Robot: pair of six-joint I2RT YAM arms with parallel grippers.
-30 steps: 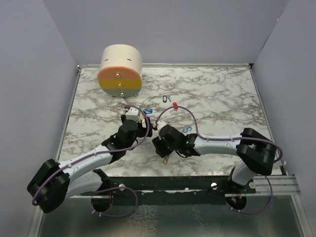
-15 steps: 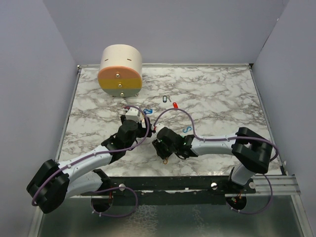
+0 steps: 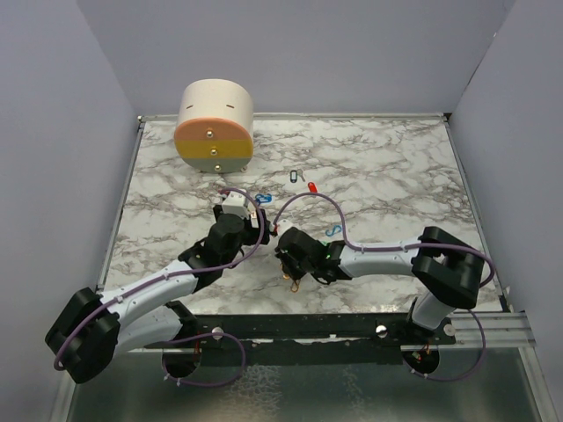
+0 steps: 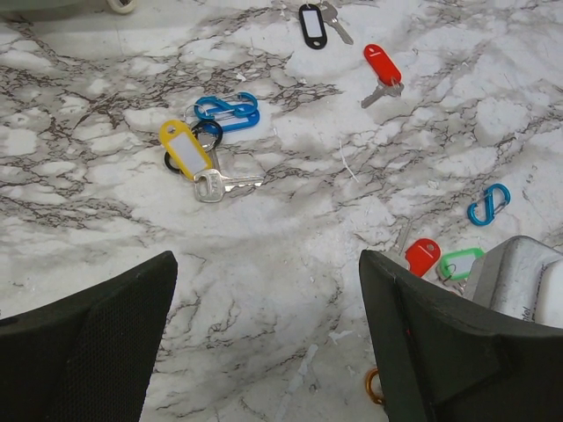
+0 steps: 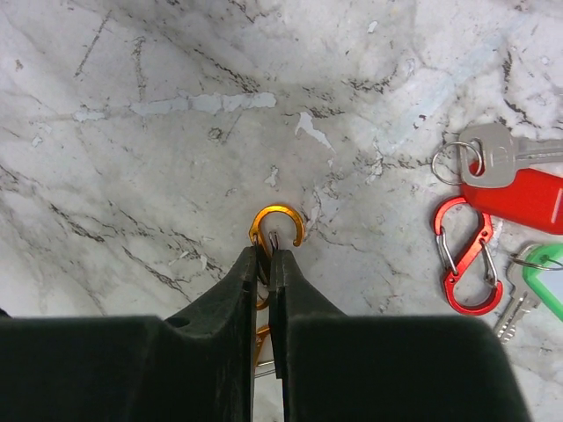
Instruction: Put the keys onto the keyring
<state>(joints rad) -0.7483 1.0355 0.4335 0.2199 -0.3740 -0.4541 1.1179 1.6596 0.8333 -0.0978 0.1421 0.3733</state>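
My right gripper (image 5: pixel 269 257) is shut on an orange S-shaped clip (image 5: pixel 280 210), whose top loop sticks out past the fingertips just above the marble table; both show in the top view (image 3: pixel 291 276). A red S-clip (image 5: pixel 464 255), a red-tagged key (image 5: pixel 519 198) and a green tag (image 5: pixel 545 268) lie to its right. My left gripper (image 4: pixel 264 352) is open and empty above bare marble. Ahead of it lie a yellow-tagged key on a black ring (image 4: pixel 185 149), a blue clip (image 4: pixel 227 110), a black-tagged key (image 4: pixel 311 25), a red-tagged key (image 4: pixel 382 63) and a blue S-clip (image 4: pixel 488 204).
A big cream-and-orange cylinder (image 3: pixel 214 126) stands at the back left of the table (image 3: pixel 396 167). The two wrists sit close together at the table's middle front. Grey walls enclose the sides and back.
The right wrist has barely moved, with the orange clip now in its jaws. The left arm has barely moved.
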